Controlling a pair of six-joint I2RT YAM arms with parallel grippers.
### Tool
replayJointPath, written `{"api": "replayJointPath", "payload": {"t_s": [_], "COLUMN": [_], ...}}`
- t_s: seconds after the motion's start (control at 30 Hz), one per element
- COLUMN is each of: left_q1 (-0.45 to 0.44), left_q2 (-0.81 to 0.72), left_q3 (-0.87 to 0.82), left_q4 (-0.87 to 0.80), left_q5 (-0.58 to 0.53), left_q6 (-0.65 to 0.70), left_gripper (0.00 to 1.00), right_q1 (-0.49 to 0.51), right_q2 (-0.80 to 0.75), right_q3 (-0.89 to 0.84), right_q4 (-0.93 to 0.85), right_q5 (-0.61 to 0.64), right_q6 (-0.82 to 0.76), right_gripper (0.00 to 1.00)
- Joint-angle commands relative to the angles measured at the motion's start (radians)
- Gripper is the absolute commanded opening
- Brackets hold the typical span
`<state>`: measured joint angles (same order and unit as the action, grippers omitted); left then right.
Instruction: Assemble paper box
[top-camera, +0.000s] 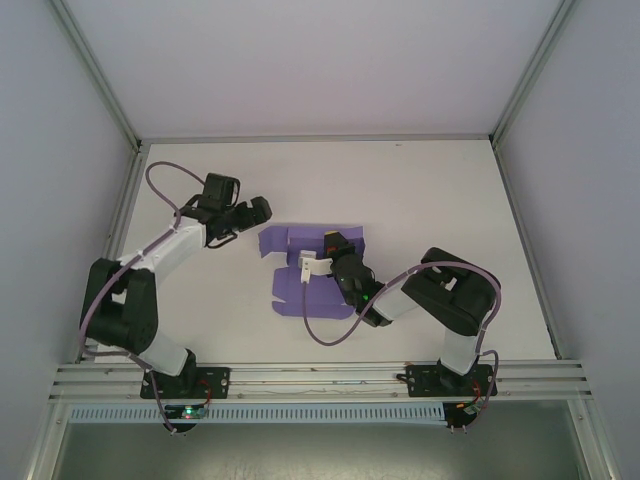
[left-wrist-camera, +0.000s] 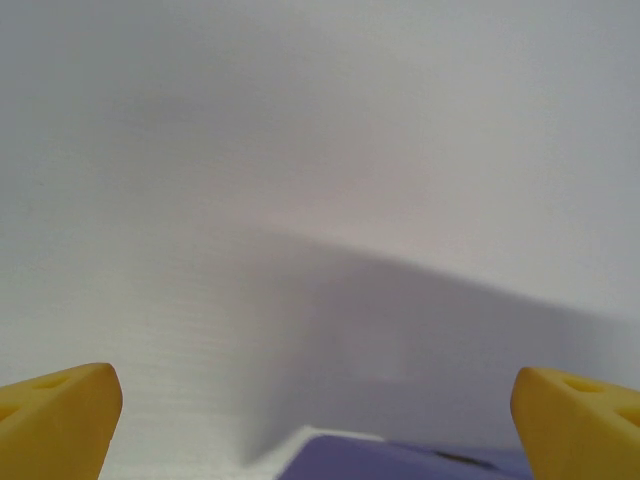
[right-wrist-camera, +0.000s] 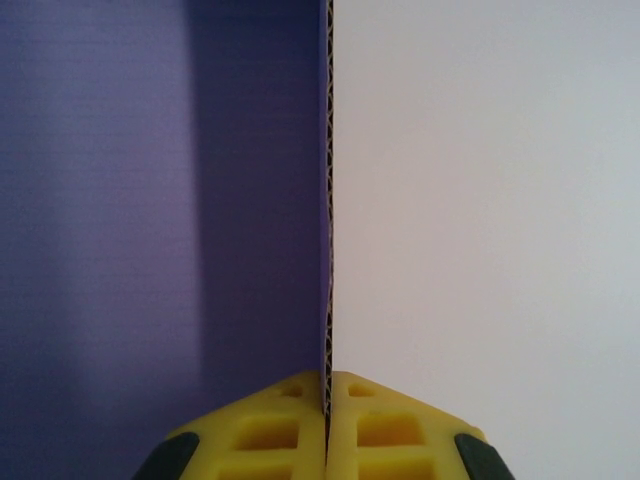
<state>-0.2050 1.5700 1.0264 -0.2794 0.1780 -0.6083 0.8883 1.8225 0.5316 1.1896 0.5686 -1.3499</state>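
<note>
The paper box (top-camera: 296, 296) is a lavender-purple die-cut sheet lying mostly flat at the middle of the table. One flap is lifted. My right gripper (top-camera: 328, 256) is shut on that flap. In the right wrist view the yellow fingers (right-wrist-camera: 262, 432) pinch the card's corrugated edge, with the purple face (right-wrist-camera: 150, 200) to the left and a white surface beyond it to the right. My left gripper (top-camera: 245, 222) hovers open just left of the sheet's far-left corner, holding nothing. Its yellow fingertips (left-wrist-camera: 60, 415) stand wide apart, with a purple corner (left-wrist-camera: 400, 462) low between them.
The white table (top-camera: 430, 190) has metal frame rails along its left, right and back sides. A rail crosses the near edge (top-camera: 320, 378) over the arm bases. A purple cable loops from the right arm over the sheet's near edge.
</note>
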Motion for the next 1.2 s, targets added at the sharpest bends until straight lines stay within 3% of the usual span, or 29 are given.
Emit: {"api": "replayJointPath", "payload": {"t_s": [0.0, 0.2, 0.47, 0.73, 1.17], "left_q1": [0.032, 0.023, -0.026, -0.111, -0.222], "left_q2": [0.085, 0.14, 0.014, -0.045, -0.038], "left_q3": [0.024, 0.015, -0.15, -0.243, -0.332], "left_q4": [-0.027, 0.031, 0.134, 0.241, 0.493], "left_q5": [0.052, 0.267, 0.452, 0.391, 0.252], "left_q6": [0.031, 0.112, 0.148, 0.244, 0.365], "left_gripper": [0.98, 0.81, 0.67, 0.58, 0.59], "right_q1": [0.017, 0.018, 0.018, 0.021, 0.028], "right_q2": [-0.017, -0.029, -0.072, -0.089, -0.116], "right_q3": [-0.004, 0.011, 0.014, 0.013, 0.012], "right_q4": [-0.02, -0.065, -0.124, -0.171, -0.222], "right_q5": [0.018, 0.031, 0.039, 0.024, 0.016], "right_q6": [0.035, 0.069, 0.116, 0.148, 0.159], "right_gripper": [0.0, 0.0, 0.0, 0.0, 0.0]}}
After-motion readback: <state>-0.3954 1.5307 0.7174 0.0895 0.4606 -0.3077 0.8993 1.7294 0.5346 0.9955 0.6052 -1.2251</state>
